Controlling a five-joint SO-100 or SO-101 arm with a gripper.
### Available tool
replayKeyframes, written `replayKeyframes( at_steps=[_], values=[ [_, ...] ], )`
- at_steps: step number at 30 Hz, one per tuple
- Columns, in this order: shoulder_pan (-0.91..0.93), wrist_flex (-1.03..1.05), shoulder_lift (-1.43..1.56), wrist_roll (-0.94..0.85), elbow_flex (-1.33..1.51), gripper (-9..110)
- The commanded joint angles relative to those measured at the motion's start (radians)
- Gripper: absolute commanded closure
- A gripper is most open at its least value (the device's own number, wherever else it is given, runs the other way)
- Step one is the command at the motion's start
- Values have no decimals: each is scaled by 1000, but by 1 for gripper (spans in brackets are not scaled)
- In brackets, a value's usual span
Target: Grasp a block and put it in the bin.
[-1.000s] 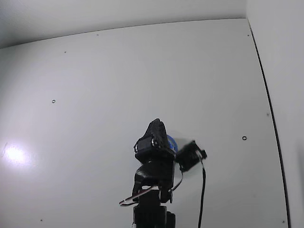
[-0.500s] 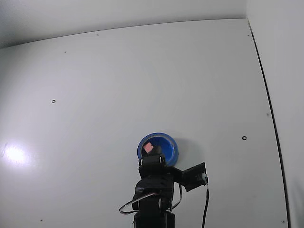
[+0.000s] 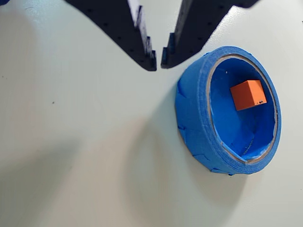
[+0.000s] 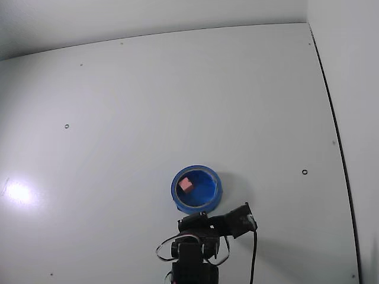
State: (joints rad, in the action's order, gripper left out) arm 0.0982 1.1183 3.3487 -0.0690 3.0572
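Note:
The block (image 3: 248,94) lies inside the bin (image 3: 194,118), a round blue container with a thick rim; in the wrist view the cube looks orange-red, in the fixed view pink (image 4: 186,184). The bin (image 4: 177,198) sits on the white table just beyond the arm's base. My gripper (image 3: 158,60) hangs to the left of the bin in the wrist view, clear of it. Its two dark fingers nearly touch at the tips and hold nothing. In the fixed view the arm (image 4: 198,242) is folded back low at the bottom edge; its fingertips cannot be made out there.
The white table (image 4: 177,100) spreads wide around the bin, with small screw holes (image 4: 304,172) dotted about. A dark seam (image 4: 334,130) runs down the right side. A bright light reflection (image 4: 18,191) sits at the left.
The arm has drawn back from over the bin and folded down toward the bottom edge. The bin, hidden a second ago, now shows fully with the block inside.

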Motion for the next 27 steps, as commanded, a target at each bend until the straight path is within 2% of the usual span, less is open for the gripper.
replayKeyframes(
  at_steps=[1, 11, 19, 27],
  values=[
    [-9, -11, 8, -3, -18, 101],
    [-40, -11, 8, 5, -18, 102],
    [-152, -11, 8, 175, -18, 101],
    [-166, -11, 8, 164, -18, 101]
  ],
)
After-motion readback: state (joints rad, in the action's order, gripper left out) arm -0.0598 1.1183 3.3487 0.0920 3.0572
